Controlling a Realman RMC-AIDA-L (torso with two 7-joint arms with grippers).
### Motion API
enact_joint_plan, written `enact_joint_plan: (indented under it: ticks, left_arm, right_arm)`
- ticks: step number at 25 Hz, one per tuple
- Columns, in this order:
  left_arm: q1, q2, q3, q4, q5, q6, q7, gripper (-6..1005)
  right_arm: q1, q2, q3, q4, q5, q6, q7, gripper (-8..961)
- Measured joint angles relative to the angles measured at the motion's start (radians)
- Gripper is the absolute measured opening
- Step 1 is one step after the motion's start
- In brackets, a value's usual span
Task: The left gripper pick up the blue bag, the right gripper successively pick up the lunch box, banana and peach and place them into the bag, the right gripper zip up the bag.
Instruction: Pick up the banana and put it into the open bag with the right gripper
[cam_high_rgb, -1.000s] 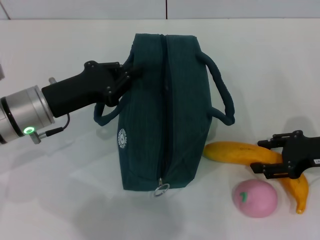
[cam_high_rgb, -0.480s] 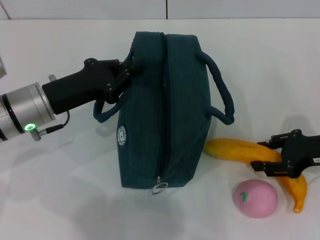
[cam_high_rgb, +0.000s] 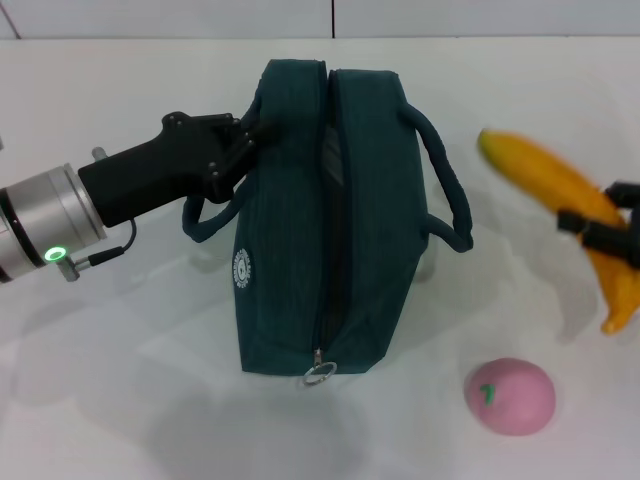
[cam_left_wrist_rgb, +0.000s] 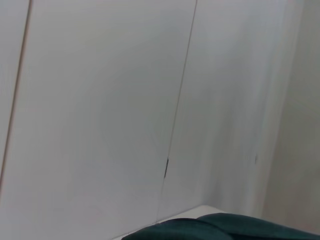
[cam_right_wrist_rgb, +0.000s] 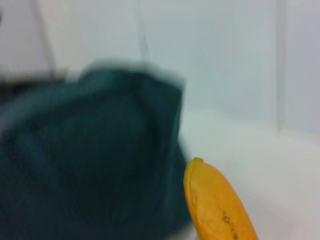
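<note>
We see the left end effector (cam_high_rgb: 245, 140) clamped on the left side of the bag (cam_high_rgb: 330, 220), which stands on the counter (cam_high_rgb: 120, 400) with its top zip partly parted. The right end effector (cam_high_rgb: 610, 232) grips the banana (cam_high_rgb: 560, 195) around its middle and holds it in the air, well to the right of the bag and clear of the counter. The right wrist view shows the banana tip (cam_right_wrist_rgb: 215, 200) pointing toward the bag's dark side. The peach (cam_high_rgb: 509, 396) lies on the counter, in front of and right of the bag. No lunch box is visible outside the bag; we cannot tell whether it sits inside.

We judge the step in hand to be carrying the banana to the opening. To do it well, we would align the fruit's long axis with the zip slit, pass over the right-hand handle (cam_high_rgb: 445, 185), and lower tip-first, since the gap looks narrow. The left end effector should keep the fabric taut to hold the mouth open.
</note>
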Motion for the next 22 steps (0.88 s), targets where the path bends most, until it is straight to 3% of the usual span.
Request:
enact_joint_plan:
  ticks: [6,11,16,22]
  left_arm:
    - [0.007,-0.001,0.0,0.001,-0.002,0.06,0.022,48]
    - [0.015,-0.001,0.0,0.016,-0.009,0.133,0.048,48]
    - [0.015,-0.002,0.0,0.029,-0.005,0.142,0.049,48]
    - [0.009,-0.003,0.0,0.03,-0.005,0.141,0.049,48]
  right_arm:
    - [-0.022,0.0,0.054,0.153,0.326,-0.038,-0.143,438]
    - [0.018,0.002,0.046,0.292,0.542,-0.162,-0.17,438]
    - [0.151,0.014,0.026,0.425,0.581,-0.282,-0.161,440]
    - [0.338,0.017,0.0,0.613,0.584,-0.292,-0.147,446]
